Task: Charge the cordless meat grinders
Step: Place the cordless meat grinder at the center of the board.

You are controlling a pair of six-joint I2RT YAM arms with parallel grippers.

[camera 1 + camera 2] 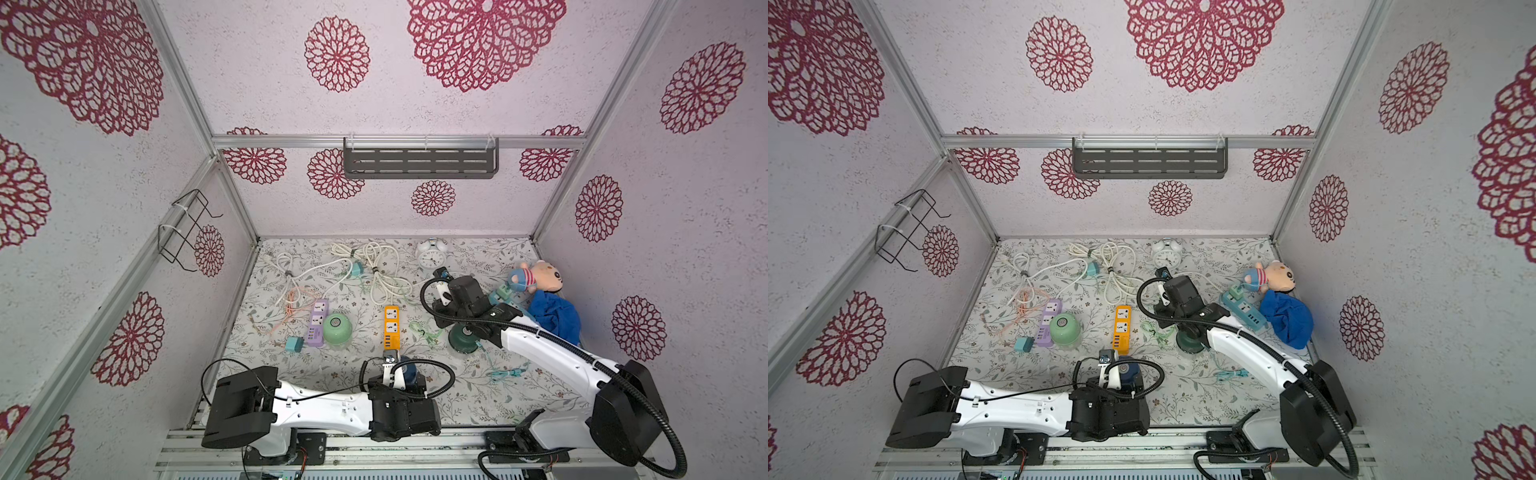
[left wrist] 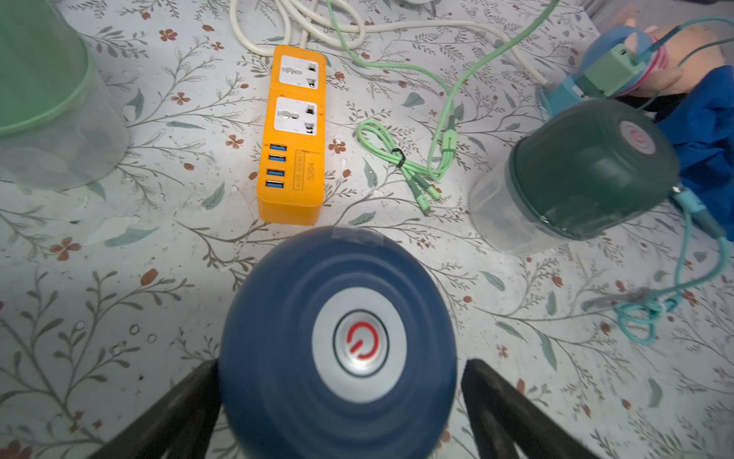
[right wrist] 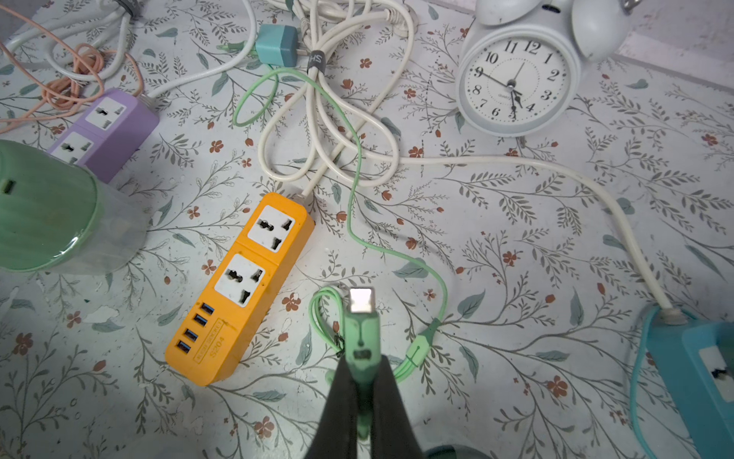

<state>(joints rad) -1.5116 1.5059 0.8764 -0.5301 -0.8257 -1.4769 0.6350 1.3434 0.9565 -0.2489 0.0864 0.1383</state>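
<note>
Inspection of the three grinders on the flowered surface (image 1: 332,370). The navy grinder (image 2: 337,337) stands upright at the near edge, just off the USB end of the orange power strip (image 2: 294,131). The left claw (image 2: 340,363) is spread wide astride its dome and grips nothing; a sliver of surface shows beside one finger. The mint grinder (image 1: 337,328) stands just beside the purple power strip (image 1: 316,324). The dark green grinder (image 2: 588,175) stands next to the blue cloth (image 1: 557,316), under the right arm, with a teal lead (image 2: 711,226) at its side. The right claw (image 3: 363,359) is clamped on the plug (image 3: 360,330) of the light green cable (image 3: 357,190), metal tip forward, near the orange strip. Judgement: each grinder is probably light but top-heavy, with the motor in the dome over a thin clear cup. The dome is smooth, hard and rounded, so fingers would likely slide off the crown. The better hold appears to be across the straighter lower wall of the dome, not the cup, which may flex or crack. The cable is limp and is best taken by its stiff plug. Legible writing: "S204" on the orange strip; a red power symbol on the navy button; numerals one to twelve on the white alarm clock (image 3: 516,83); "SH" on a cord wrap (image 3: 316,59). Other print is too small to read.
</note>
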